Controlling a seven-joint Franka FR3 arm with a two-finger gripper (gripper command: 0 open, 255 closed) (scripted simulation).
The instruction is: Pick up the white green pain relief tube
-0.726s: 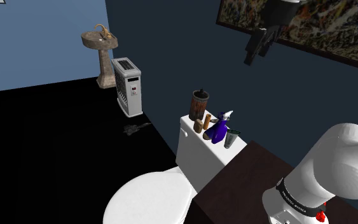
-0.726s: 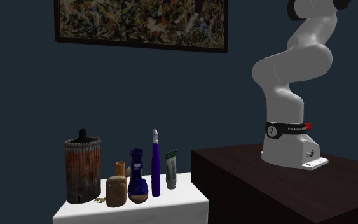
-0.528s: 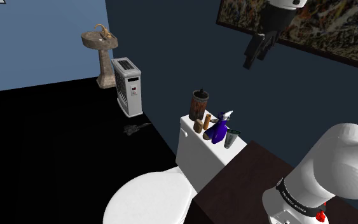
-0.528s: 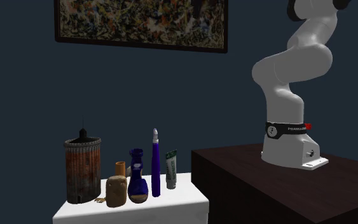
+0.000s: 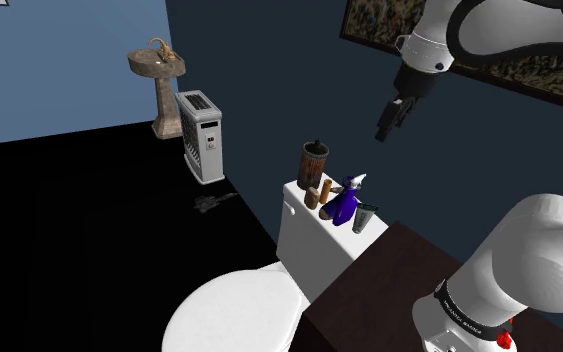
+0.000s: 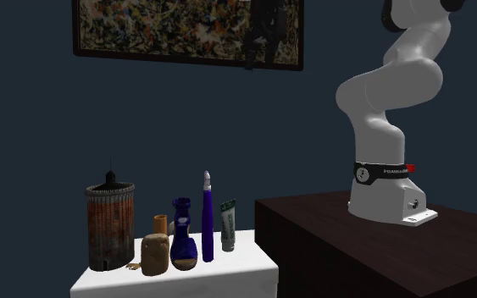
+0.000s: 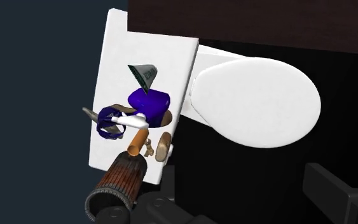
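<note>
Hanging above the toilet tank, jaws apart and empty, white-green tube label unreadable, arm lettered "FRA"

The print on the white-green tube is too small to read. That holds in the shoulder view too, where it stands at four o'clock of the blue bottle. The arm runs off the shoulder view at one o'clock, and the toilet lid is cut off at six. In the second exterior view the gripper is a dim shape against the painting — itself cut off at twelve. The orange cylinder is half hidden behind the tan lump.
</note>
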